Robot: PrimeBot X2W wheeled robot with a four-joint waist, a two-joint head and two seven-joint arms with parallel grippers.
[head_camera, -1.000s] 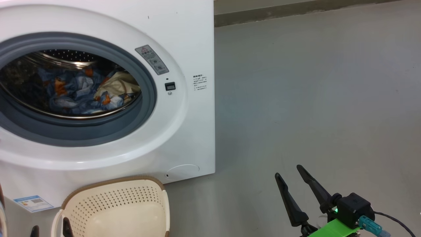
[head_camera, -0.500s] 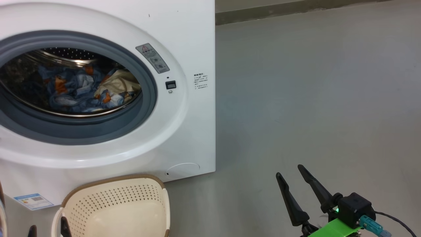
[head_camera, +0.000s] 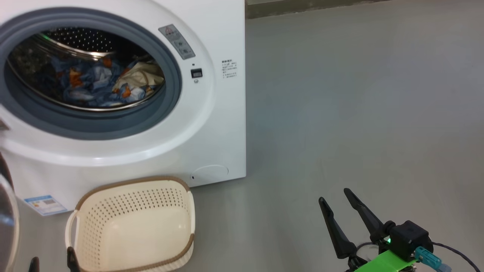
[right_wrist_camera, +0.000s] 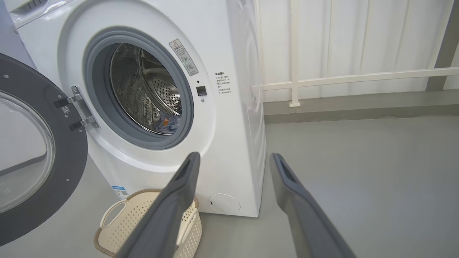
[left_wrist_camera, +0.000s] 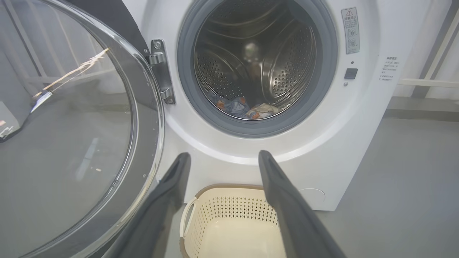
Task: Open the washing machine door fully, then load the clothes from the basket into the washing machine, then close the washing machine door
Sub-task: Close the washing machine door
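While the door (right_wrist_camera: 73,157) hangs swung wide on its hinge (left_wrist_camera: 161,71) at 9 o'clock of the washer (head_camera: 211,124) opening, the clothes (head_camera: 98,87) lie in the drum (left_wrist_camera: 251,61), heaped at its 6 o'clock. In the head view the blue piece (head_camera: 83,81) is toward 9 o'clock and the cream piece (head_camera: 141,77) touches it toward 3 o'clock. Both sit behind the grey gasket (left_wrist_camera: 184,71).

The basket (head_camera: 132,200) stands upright on the floor (head_camera: 359,113) at 6 o'clock of the opening, close to the washer front. Can't tell if it touches. Its bottom shows bare cream plastic.

The left gripper (left_wrist_camera: 224,157) has its fingers spread and grips nothing. Its wrist view looks straight at the washer front, tips level with the white ring under the opening and the basket between them at 6 o'clock. The door glass fills that view's 9 o'clock side, just beside the left finger. In the head view its tips poke in at 7 o'clock, next to the basket's near corner.

The right gripper (head_camera: 333,195) is at 4 o'clock of the head view, above bare floor and well apart from washer and basket. Its fingers are spread, empty, aimed toward 11 o'clock. A green mount (head_camera: 382,262) sits at its base.

On the front panel, the flap (head_camera: 210,172) is at 5 o'clock and the blue label (head_camera: 43,204) at 7 o'clock.
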